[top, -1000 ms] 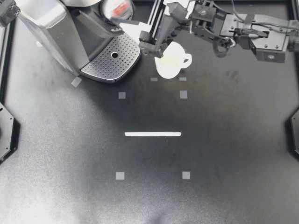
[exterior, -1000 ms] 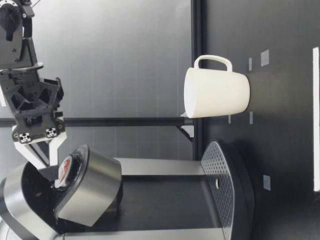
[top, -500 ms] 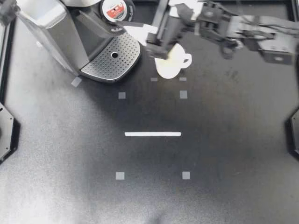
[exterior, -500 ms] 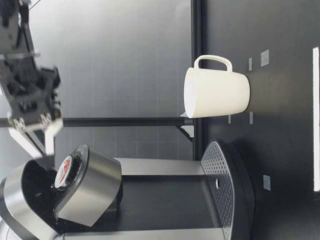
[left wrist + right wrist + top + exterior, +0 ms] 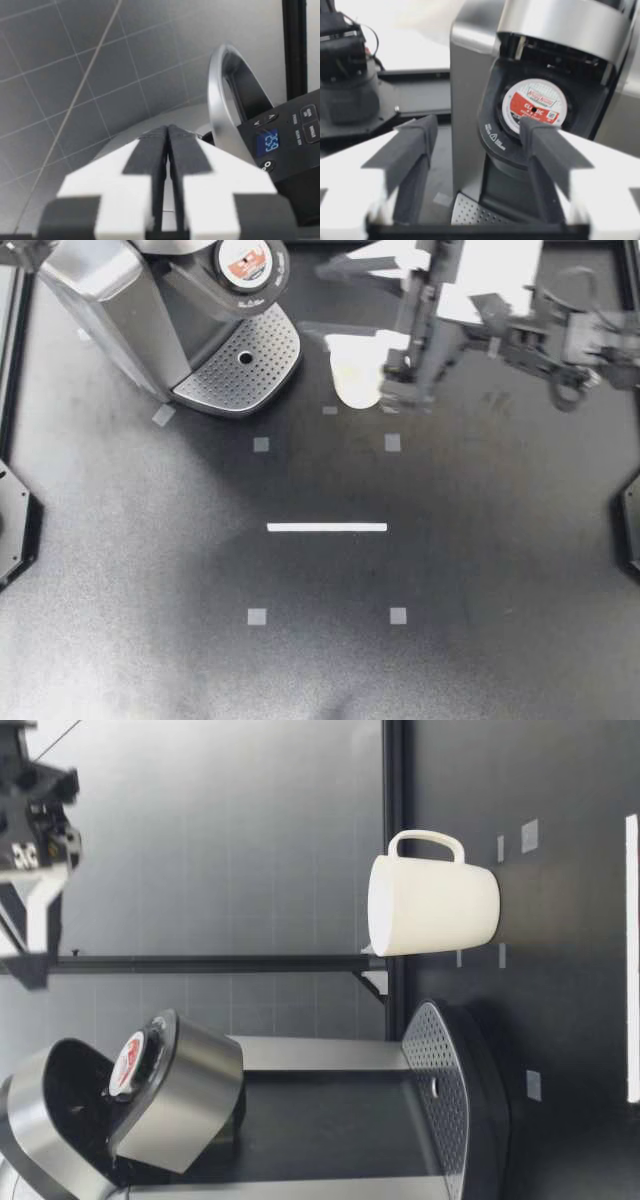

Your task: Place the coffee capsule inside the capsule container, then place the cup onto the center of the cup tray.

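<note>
I see a red-and-white printed label on the coffee capsule (image 5: 534,106), small white marks on the capsule container (image 5: 495,137) rim, and blurred digits on my coffee machine's blue display (image 5: 269,142).

A matte black table (image 5: 150,570) is marked with a white tape strip (image 5: 327,527), and small grey tape squares (image 5: 257,617) are set around it. A black rail (image 5: 393,780) is fixed along its far edge. Behind it a grey wall (image 5: 250,840), ruled with a faint grid, is crossed by an upright black post (image 5: 200,963). A pale sheen is spread over part of the tabletop.
</note>
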### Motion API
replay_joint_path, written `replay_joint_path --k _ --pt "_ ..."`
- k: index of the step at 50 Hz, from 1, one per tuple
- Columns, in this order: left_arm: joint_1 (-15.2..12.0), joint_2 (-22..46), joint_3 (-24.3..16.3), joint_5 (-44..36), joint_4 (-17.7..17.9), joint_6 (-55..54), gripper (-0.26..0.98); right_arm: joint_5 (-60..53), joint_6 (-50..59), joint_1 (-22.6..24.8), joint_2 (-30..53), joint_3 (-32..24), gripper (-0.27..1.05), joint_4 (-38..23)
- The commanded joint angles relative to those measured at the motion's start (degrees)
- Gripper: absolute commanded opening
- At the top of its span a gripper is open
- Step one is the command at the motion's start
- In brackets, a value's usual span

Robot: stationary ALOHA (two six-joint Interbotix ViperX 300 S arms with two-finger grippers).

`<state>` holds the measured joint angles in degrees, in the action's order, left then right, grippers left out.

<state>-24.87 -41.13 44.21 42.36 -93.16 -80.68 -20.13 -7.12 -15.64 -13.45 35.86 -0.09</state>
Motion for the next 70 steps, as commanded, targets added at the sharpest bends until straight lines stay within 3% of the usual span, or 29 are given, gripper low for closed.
replay_joint_path --k 1,20,44,62,70 --pt "-0.62 0.26 -0.70 -0.97 -0.26 -0.53 0.10 -2.81 0.18 0.35 -2.81 0.79 0.62 0.09" --pt "-0.70 2.37 -1.41 -5.10 -0.18 -3.25 0.10 -7.12 0.26 0.35 -6.77 4.48 0.62 0.09" --pt "-0.62 3.25 -3.69 -28.21 0.09 -6.24 0.10 -7.56 0.97 0.35 -7.73 5.71 0.62 0.09" --pt "-0.62 6.33 -3.69 -36.47 0.44 -9.93 0.10 -8.09 1.41 1.49 -8.79 6.68 0.62 0.09" --pt "1.05 8.09 -4.04 -37.00 0.44 -10.99 0.10 -8.09 1.49 1.93 -8.96 6.86 0.62 0.09"
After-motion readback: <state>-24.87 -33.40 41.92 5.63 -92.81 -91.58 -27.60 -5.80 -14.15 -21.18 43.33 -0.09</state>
